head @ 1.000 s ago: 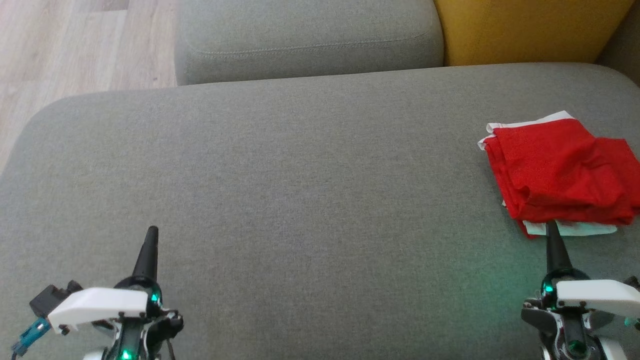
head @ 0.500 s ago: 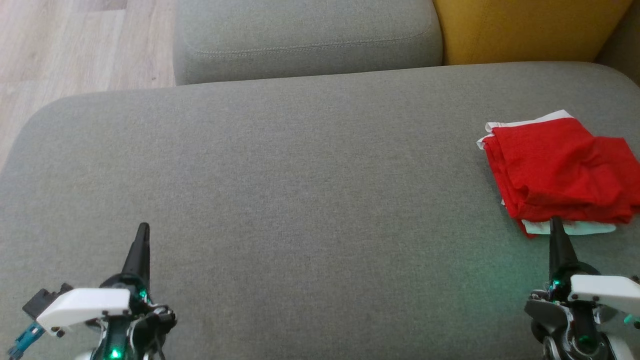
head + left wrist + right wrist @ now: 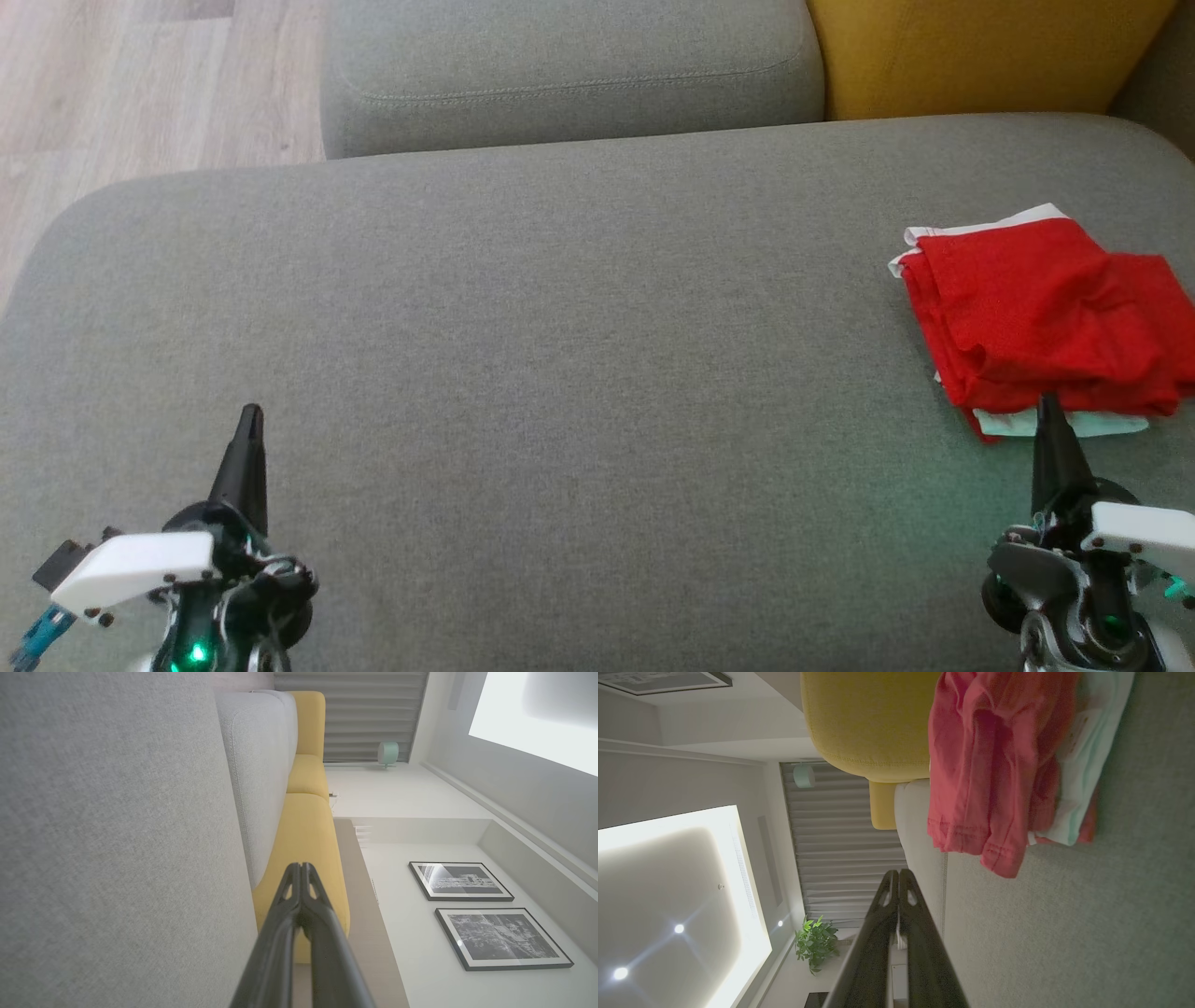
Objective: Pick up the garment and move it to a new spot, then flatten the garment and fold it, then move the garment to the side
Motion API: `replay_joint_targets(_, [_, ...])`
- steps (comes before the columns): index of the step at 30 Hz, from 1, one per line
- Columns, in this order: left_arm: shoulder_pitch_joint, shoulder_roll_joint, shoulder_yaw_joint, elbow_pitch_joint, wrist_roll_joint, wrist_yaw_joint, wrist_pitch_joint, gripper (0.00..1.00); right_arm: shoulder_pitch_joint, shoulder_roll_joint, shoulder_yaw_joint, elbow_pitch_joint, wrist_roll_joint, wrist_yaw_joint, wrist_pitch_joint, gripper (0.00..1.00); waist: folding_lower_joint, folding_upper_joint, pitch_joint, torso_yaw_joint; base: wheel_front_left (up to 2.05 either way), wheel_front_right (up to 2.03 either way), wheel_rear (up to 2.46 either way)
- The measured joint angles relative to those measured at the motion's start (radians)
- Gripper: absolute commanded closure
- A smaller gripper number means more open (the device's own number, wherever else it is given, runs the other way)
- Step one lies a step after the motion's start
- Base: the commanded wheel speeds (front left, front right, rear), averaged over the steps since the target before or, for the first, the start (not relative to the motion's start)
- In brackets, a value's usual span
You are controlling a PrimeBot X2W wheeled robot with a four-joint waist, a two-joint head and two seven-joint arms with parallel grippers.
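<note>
Over at the right end of the grey seat cushion (image 3: 560, 373) lies the red garment (image 3: 1036, 317), a loosely folded stack with a pale layer (image 3: 1074, 426) showing at its near and far edges. Its right side runs off the head view, so you cannot tell how close it sits to the cushion's end. Your right gripper (image 3: 1047, 407) has its fingers pressed together with nothing between them, and its tip overlaps the near hem in the head view; whether it touches cannot be told. Your left gripper (image 3: 250, 415) is likewise closed and empty, well apart over bare cushion on the left. The main risk, as I judge it, is that closed right tip. Nudge it forward and it could plough into the hem, slide the red layer off the pale one and spoil the fold, or shove the stack toward the end you cannot see. If you mean to grasp, a pinch at the hem may catch only one layer, and the stack would fall open on lifting. Press down too hard and the soft upholstery may snag a fingertip. For room, you have a broad stretch of bare cushion between the grippers and out to the left, where the rounded corner drops to the wooden floor (image 3: 140, 84). Behind, the grey back cushion (image 3: 569, 75) and the yellow cushion (image 3: 980, 56) wall off the far edge, the yellow one near the garment.
</note>
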Motion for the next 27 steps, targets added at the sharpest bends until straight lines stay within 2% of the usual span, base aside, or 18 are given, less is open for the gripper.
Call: replay_joint_targets(27, [0.000, -0.002, 0.014, 0.000, 0.000, 0.000, 0.002, 1.00, 0.000, 0.000, -0.007, 0.000, 0.000, 0.000, 0.009, 1.00, 0.0000, 0.0000, 0.000, 0.000, 0.00, 0.00, 0.00])
